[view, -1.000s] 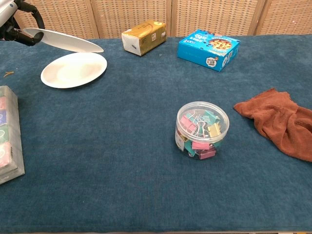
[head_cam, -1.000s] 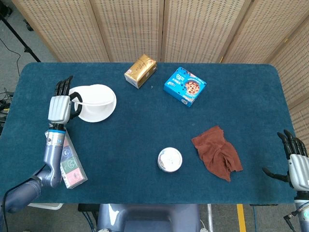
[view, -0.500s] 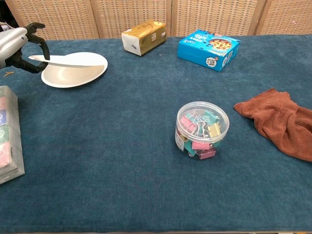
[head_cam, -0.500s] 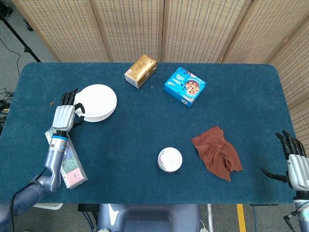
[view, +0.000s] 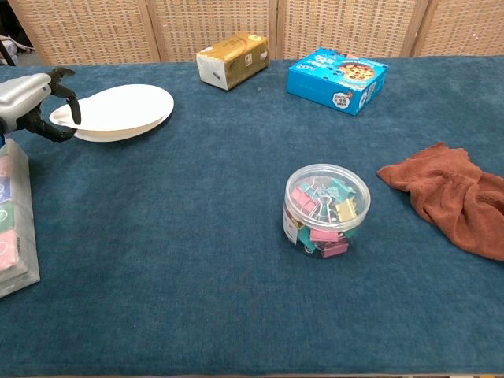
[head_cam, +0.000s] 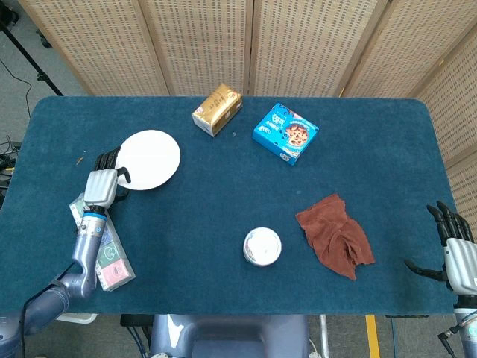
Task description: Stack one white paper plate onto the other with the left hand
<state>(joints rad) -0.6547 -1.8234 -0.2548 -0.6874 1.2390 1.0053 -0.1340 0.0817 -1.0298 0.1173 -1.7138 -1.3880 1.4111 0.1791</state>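
Two white paper plates lie at the table's left, the upper plate (head_cam: 150, 158) (view: 118, 105) resting slightly tilted on the lower plate (view: 126, 132), of which only the front rim shows. My left hand (head_cam: 103, 180) (view: 31, 106) is at their left edge. It pinches the upper plate's rim, one finger curled over the top and the thumb beneath. My right hand (head_cam: 456, 250) hangs off the table's right front corner with fingers spread, holding nothing; only the head view shows it.
A gold box (head_cam: 217, 109) and a blue cookie box (head_cam: 285, 133) stand at the back. A clear tub of binder clips (view: 326, 209) sits mid-front, with a red-brown cloth (view: 453, 194) to its right. A flat colourful pack (view: 11, 224) lies under my left forearm.
My left hand has lowered the upper plate from well above the table onto the lower one. The right hand has not moved.
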